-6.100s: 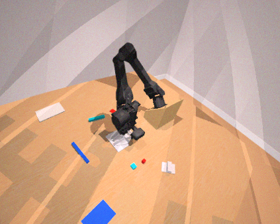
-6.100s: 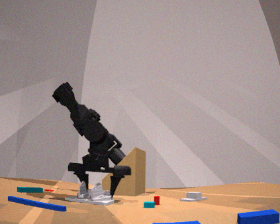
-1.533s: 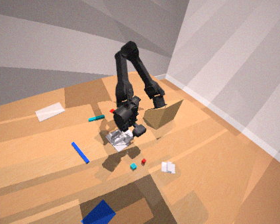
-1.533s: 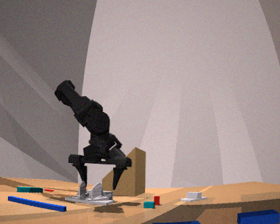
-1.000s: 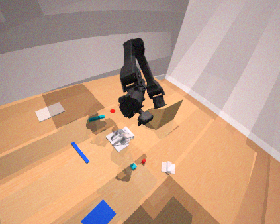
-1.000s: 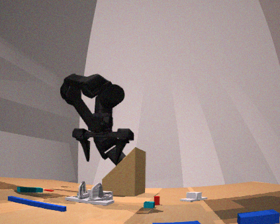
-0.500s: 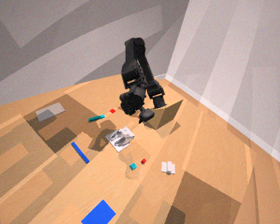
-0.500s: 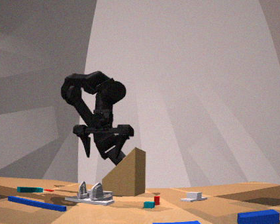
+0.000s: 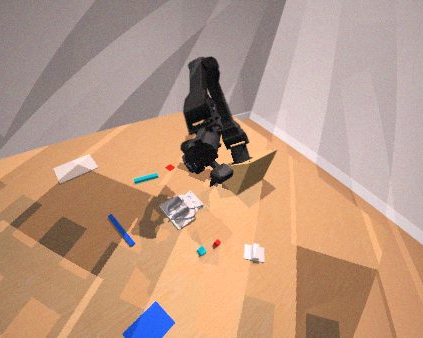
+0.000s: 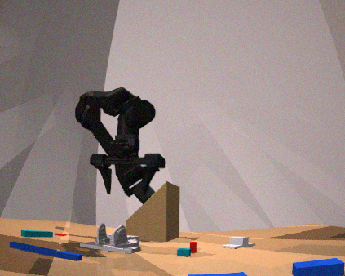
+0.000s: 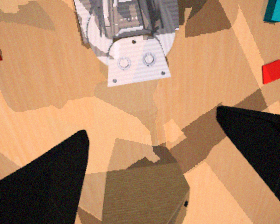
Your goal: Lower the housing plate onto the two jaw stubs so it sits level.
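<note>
- Evidently the pincer was released, its fingers wide apart with nothing between them.
- Below it and off towards its front, well apart from its tips, lay the grey jaw assembly, two fins upright, its pale tab pointing back towards the pincer.
- The housing plate seemed to be part of that assembly, but whether it sat level and closed I could not tell; a check came before any further retreat.
- Beneath spread a patchily shadowed wooden bench; pale walls rose behind.
</note>
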